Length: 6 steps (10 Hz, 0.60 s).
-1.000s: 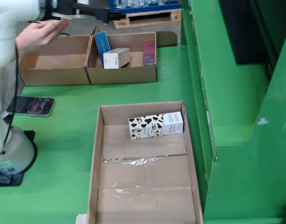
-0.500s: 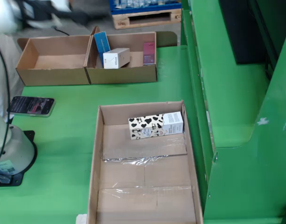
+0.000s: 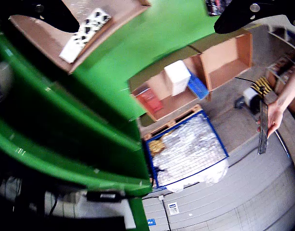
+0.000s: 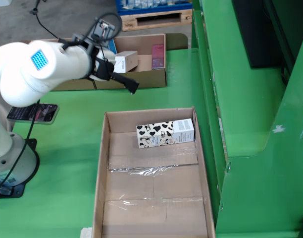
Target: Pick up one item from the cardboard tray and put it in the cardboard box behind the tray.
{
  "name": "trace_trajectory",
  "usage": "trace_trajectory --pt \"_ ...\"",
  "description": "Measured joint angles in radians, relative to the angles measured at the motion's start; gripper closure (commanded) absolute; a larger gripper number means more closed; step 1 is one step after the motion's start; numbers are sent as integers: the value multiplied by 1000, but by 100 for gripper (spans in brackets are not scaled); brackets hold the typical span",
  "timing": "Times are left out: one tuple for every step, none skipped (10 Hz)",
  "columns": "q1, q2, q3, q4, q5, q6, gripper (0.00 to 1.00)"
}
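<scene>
A cow-patterned carton (image 4: 165, 134) (image 3: 85, 32) lies on its side at the far end of the long cardboard tray (image 4: 103, 163) (image 3: 119, 15). Behind the tray stand two cardboard boxes. The right box (image 4: 141, 78) (image 3: 162, 94) holds a white box (image 4: 125, 61) (image 3: 178, 77), a blue pack (image 3: 198, 86) and a pink pack (image 4: 158, 55) (image 3: 148, 100). My gripper (image 4: 126, 82) (image 3: 145, 19) hovers in front of that box, left of the tray's far corner, tilted. Its black fingers (image 3: 46, 12) are spread wide with nothing between them.
My white arm covers most of the left box (image 3: 229, 53). A phone (image 4: 32, 112) lies on the green table by my base (image 4: 13, 163). A raised green ledge (image 4: 240, 99) runs along the right. A person's hand (image 3: 275, 113) is beyond the boxes, near a pallet (image 4: 151, 20).
My arm has swung in from the upper left and now reaches over the left box toward the tray. The person's hand is gone from the fixed view. The carton has not moved.
</scene>
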Motion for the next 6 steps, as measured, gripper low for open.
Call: trace_trajectory --pt "-2 0 -54 -2 54 0 0" --pt "-2 0 -95 -2 71 0 0" --pt "-2 0 -137 -2 71 0 0" --pt "-3 0 -192 -2 71 0 0" --pt "-3 0 -232 -2 71 0 0" --pt "-2 0 -275 -2 71 0 0"
